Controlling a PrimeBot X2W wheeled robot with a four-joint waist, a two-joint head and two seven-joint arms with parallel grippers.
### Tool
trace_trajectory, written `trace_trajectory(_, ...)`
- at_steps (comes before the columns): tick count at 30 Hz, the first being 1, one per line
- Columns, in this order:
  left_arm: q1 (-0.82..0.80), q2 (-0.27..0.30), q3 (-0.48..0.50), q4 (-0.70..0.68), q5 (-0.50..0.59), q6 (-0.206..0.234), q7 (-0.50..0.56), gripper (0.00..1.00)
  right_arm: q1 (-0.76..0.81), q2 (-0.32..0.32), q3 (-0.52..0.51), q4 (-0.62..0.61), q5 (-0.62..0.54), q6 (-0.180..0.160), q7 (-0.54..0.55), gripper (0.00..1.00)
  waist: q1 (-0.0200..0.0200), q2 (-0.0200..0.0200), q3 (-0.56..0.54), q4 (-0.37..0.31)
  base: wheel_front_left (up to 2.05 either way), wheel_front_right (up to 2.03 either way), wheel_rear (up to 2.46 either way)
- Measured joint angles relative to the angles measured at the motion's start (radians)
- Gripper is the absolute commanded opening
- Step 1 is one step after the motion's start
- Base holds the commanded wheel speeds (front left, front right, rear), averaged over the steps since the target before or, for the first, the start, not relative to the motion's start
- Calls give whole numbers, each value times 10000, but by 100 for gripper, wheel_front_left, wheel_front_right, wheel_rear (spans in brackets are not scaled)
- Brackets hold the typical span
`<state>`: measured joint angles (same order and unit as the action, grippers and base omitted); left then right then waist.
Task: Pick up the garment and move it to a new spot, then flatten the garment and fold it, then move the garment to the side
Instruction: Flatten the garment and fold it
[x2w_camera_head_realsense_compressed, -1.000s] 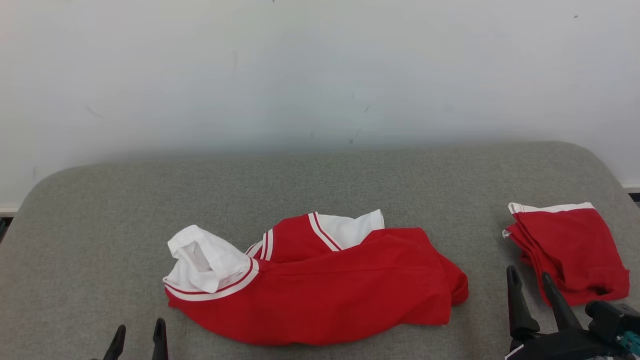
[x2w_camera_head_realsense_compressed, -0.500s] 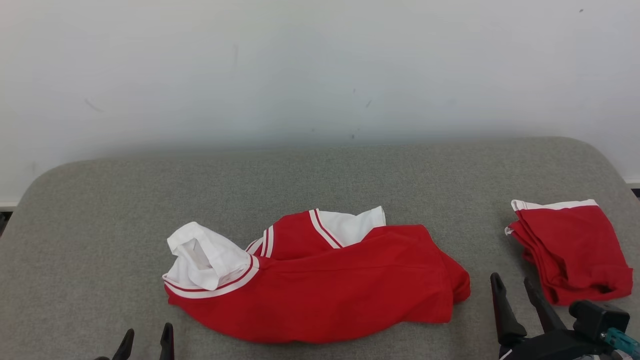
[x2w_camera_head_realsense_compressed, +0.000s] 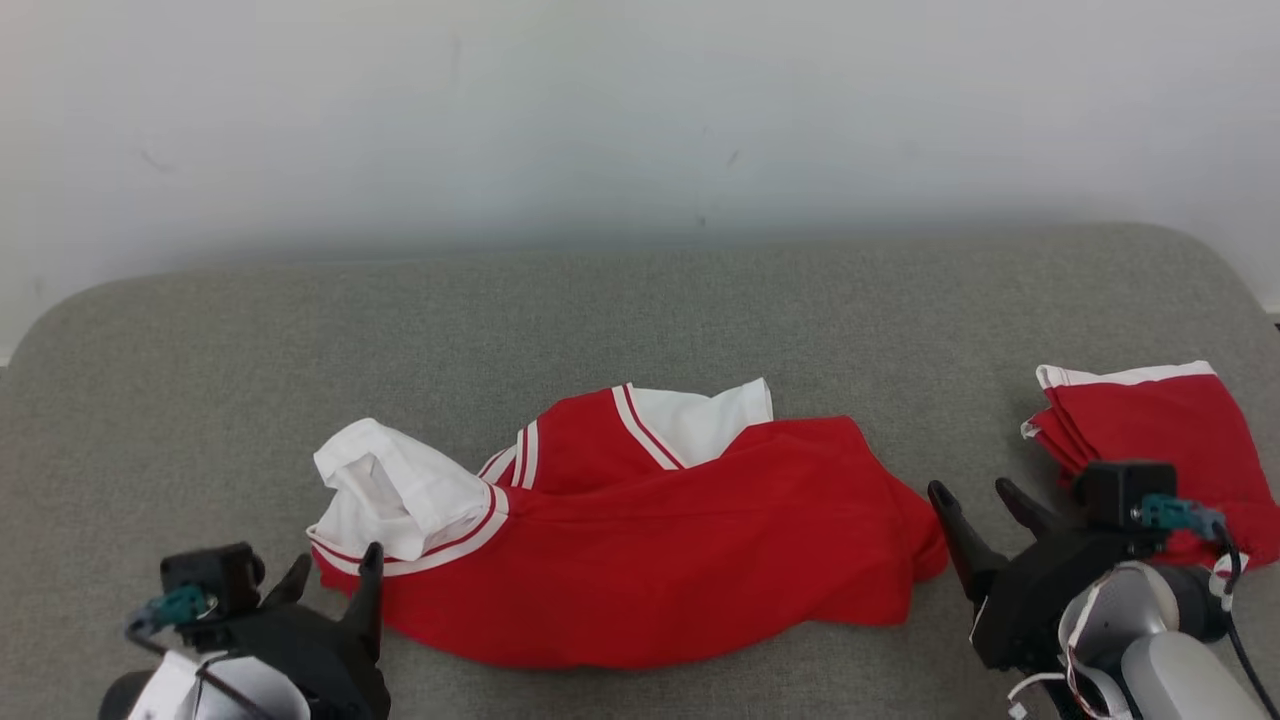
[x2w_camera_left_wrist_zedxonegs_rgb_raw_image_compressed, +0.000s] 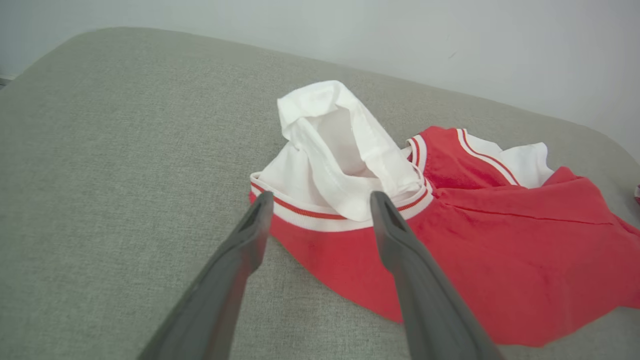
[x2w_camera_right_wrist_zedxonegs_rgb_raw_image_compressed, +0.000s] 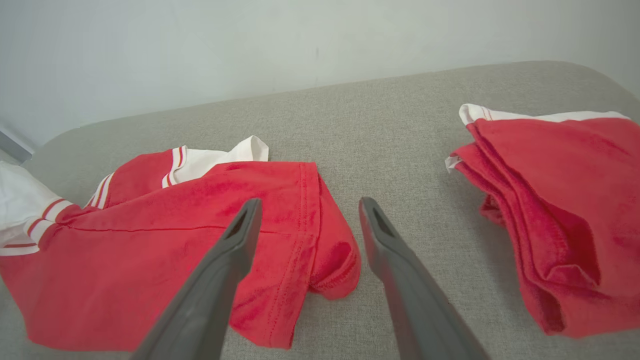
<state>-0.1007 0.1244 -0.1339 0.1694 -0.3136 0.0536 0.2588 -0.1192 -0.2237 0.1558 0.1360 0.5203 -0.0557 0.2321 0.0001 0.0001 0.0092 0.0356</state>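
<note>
Left pincer (x2w_camera_head_realsense_compressed: 336, 560) and right pincer (x2w_camera_head_realsense_compressed: 970, 490), both wide, are now brought closer to the garment (x2w_camera_head_realsense_compressed: 680, 560) between them. Twisting may be caused if one layer is pinched.

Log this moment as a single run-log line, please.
phase: pre-grasp | left gripper: open, at crumpled garment's white end | right gripper: open, at its hem end | folded garment: right side of grey surface

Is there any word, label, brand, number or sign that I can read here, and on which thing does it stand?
None can be read. The crumpled red and white garment carries only plain stripes, the folded red garment only a white edge; the grey surface and the wall bear no writing.
</note>
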Motion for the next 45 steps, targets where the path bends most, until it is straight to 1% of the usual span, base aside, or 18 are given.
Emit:
trace_trajectory(5, -975, -249, -203, 468, -31, 174, 1045, 100, -957, -167, 128, 324, 15, -15, 1300, 100, 0, 0, 437, 2, 0, 0, 0)
trace_trajectory(10, -1981, -395, -366, 1012, -35, 268, 1866, 100, -1624, -383, 391, 667, 58, -58, 2474, 100, 1, 0, 826, 83, 0, 0, 0)
trace_trajectory(12, -2229, -476, -357, 1206, -33, 353, 2105, 100, -1805, -408, 568, 796, 58, -58, 2853, 100, 2, 1, 901, 165, 0, 0, 0)
trace_trajectory(16, -2474, -451, -163, 1666, 19, 449, 2548, 100, -2109, -405, 815, 876, 13, -58, 3427, 100, 1, 1, 965, 308, 0, 0, 0)
trace_trajectory(21, -2606, -387, -130, 1833, 44, 516, 2876, 100, -2216, -412, 980, 894, 13, -58, 4013, 100, 1, 0, 975, 338, 0, 0, 0)
trace_trajectory(30, -3050, -625, -545, 2029, 65, 518, 3235, 100, -2238, -485, 1275, 892, -4, -58, 4880, 100, -1, 0, 1118, 359, 0, 0, 0)
trace_trajectory(36, -3447, -662, -713, 2232, 69, 520, 3310, 100, -2872, -464, 1241, 1181, -4, -71, 5089, 100, -1, 1, 1250, 404, 0, 0, 0)
trace_trajectory(42, -3777, -711, -934, 2401, 148, 520, 3438, 100, -2984, -453, 1062, 1517, 2, -215, 5348, 100, 0, 0, 1366, 544, 0, 0, 0)
trace_trajectory(45, -3786, -746, -1007, 2502, 153, 520, 3450, 100, -3003, -328, 1043, 1647, 79, -240, 5400, 100, 0, 0, 1430, 613, 0, 0, 0)
